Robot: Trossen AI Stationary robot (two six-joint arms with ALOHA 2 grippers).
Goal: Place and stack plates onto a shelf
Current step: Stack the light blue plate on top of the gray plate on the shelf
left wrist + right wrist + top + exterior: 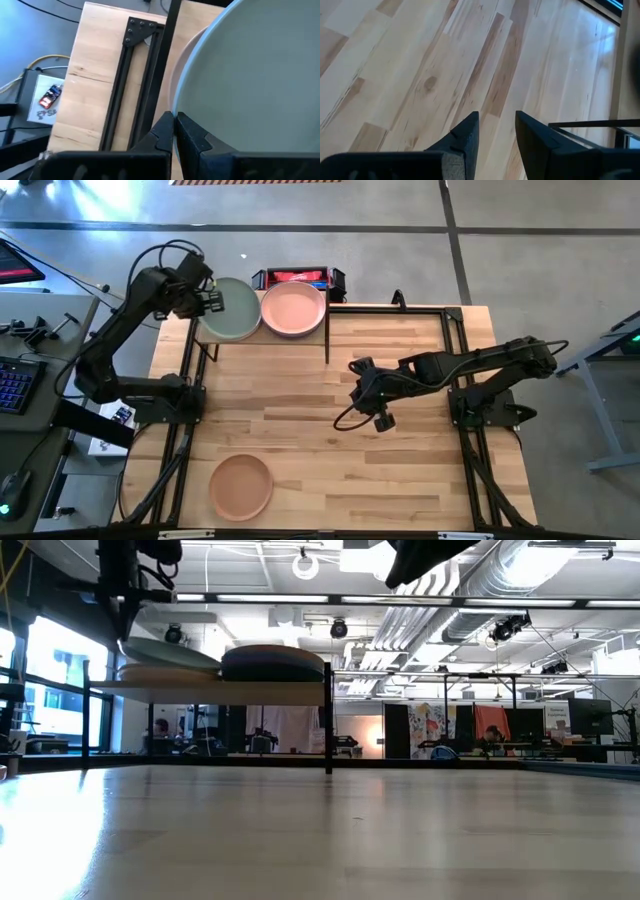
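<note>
Your table (400, 440) carries the shelf (290, 345) at its far edge, left of centre, a raised light-wood board on a thin black frame.

Your left arm (110, 345) rises from its base at the table's left edge and bends over to the shelf's left end. The left gripper (212, 301) is clamped on the left rim of the grey-green plate (228, 309); in the left wrist view the two fingers (190, 137) meet on that rim with no gap. The low view shows this plate tilted, its left side raised, over a paler plate (160, 673) lying on the shelf's left half.

Your right arm (480, 365) reaches from its base at the table's right edge toward the middle of the table, held well above the wood and nearly level. The right gripper (368, 388) hangs over bare wood with its fingers (465, 132) apart and nothing between them.

Plate count by position:
- Shelf, left half: two visible, the grey-green plate on top
- Shelf, right half: a stack topped by the salmon pink plate (294, 310); you cannot tell how many lie beneath it
- Table, near left corner: one peach plate (240, 486), lying flat, well apart from both grippers
</note>
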